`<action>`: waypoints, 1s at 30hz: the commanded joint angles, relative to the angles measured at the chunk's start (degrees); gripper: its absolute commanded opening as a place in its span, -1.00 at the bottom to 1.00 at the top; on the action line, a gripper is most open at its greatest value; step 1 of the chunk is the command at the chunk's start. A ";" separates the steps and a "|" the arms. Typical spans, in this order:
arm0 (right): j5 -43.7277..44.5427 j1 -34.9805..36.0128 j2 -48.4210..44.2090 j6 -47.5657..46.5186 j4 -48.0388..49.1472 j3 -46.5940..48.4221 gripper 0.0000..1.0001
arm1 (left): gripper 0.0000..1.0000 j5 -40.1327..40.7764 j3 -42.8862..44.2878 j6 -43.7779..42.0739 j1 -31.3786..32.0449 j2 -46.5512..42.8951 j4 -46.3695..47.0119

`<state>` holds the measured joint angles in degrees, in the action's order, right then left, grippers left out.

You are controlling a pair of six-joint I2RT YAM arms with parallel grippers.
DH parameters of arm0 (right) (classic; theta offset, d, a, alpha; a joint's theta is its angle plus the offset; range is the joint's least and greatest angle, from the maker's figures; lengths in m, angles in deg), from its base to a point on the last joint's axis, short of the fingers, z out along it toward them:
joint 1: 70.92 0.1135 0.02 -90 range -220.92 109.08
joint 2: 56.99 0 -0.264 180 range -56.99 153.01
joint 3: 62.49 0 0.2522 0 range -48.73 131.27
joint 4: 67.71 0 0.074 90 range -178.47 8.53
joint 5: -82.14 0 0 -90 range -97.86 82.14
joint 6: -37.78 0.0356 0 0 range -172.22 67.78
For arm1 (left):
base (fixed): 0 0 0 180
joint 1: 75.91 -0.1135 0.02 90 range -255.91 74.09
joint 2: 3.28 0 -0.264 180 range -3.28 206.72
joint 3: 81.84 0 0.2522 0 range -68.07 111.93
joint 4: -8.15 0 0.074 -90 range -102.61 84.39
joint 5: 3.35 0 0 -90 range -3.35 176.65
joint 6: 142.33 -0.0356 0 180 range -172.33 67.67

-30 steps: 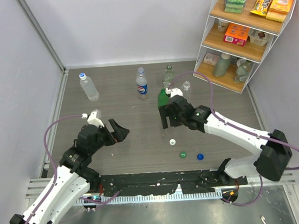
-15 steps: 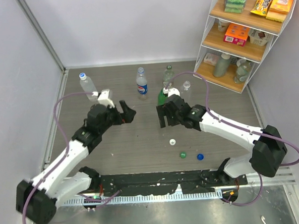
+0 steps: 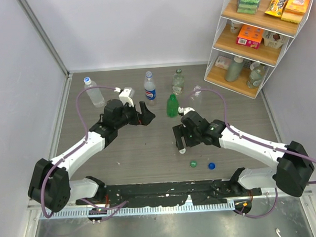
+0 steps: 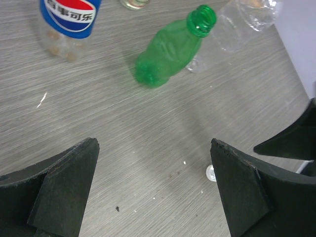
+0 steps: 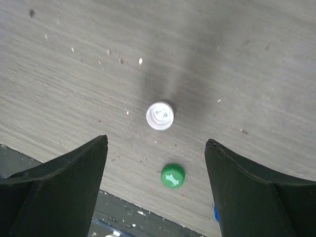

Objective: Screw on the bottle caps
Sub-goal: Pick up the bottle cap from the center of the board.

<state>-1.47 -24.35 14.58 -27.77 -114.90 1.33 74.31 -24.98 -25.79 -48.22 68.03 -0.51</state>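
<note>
R gripper [image 5: 155, 148] spread wide above white cap [image 5: 160, 116] (L gripper [image 4: 153, 148] likewise, empty): if I pinch off-centre, it'll skid toward green cap [image 5: 173, 176].

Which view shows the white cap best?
The right wrist view: the white cap is large, whole and near the middle. In the top view it is a tiny dot; in the left wrist view only part of it shows.

Robot lab cell (white walls [image 3: 117, 26], stocked wire shelf [image 3: 224, 41])
</note>
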 commanded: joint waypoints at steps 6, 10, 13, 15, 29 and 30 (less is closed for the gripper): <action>0.55 0.54 4.71 6.14 1.17 -1.11 0.14 | 0.99 -5.24 -1.08 0.09 -0.17 1.38 5.45; 0.46 0.63 9.46 8.16 1.00 -0.14 -0.11 | 0.99 -5.24 -1.69 0.35 -0.17 1.11 5.44; 1.77 0.63 10.87 8.25 1.09 -0.32 -0.13 | 0.99 -5.15 -2.48 0.35 -0.17 0.33 5.36; 2.31 0.46 11.22 8.51 2.05 -0.67 -0.18 | 0.99 -5.15 -2.84 0.35 -0.17 0.06 5.36; 2.22 0.46 15.79 9.39 7.23 -2.25 -0.77 | 0.99 -4.80 -4.86 2.81 -0.17 -2.75 4.39; 1.26 0.46 15.27 9.56 7.93 -2.51 -0.94 | 0.99 -4.71 -5.12 3.25 -0.17 -3.10 4.30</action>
<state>-0.05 -24.09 30.79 -19.64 -110.93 -0.96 70.36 -29.29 -24.00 -48.22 67.62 2.36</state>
